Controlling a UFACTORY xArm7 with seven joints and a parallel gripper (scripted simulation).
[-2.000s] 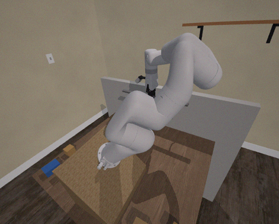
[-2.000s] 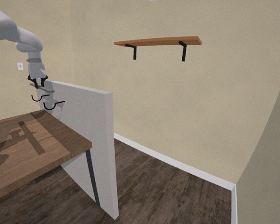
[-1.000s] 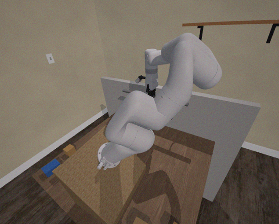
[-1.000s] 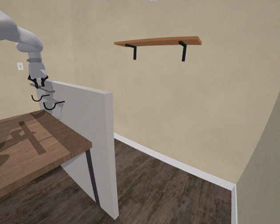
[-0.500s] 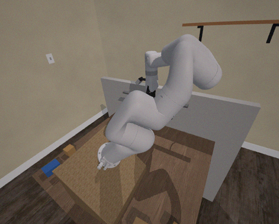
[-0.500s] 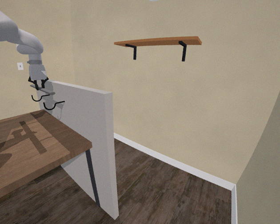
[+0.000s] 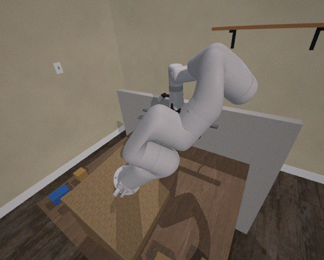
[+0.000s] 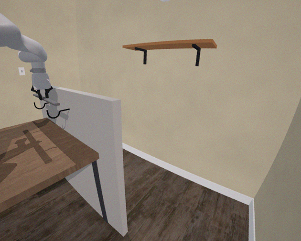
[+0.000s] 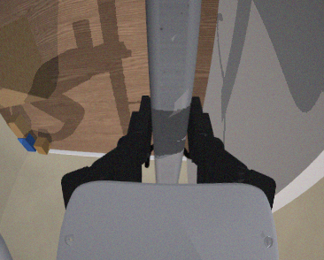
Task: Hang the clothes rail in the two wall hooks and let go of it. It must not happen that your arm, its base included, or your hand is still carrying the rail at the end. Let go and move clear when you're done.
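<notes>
My gripper [image 9: 170, 110] is shut on the grey clothes rail [image 9: 172, 50], which runs straight away from the wrist camera. In the exterior view the gripper [image 8: 40, 93] holds the rail [image 8: 47, 100] level in front of the white wall panel [image 8: 89, 135], just above the two black hooks [image 8: 55, 114]. The farther hook [image 8: 39, 106] sits below the gripper. In the top view the arm hides most of the rail; only its ends [image 7: 145, 109] show against the panel. I cannot tell whether the rail touches the hooks.
The wooden table [image 8: 21, 152] lies below the rail. A raised wooden block [image 7: 115, 205] carries the arm's base. A blue block [image 7: 58, 194] and a tan block [image 7: 79, 173] lie at the table's far corner. A wall shelf [image 8: 170, 43] hangs high up.
</notes>
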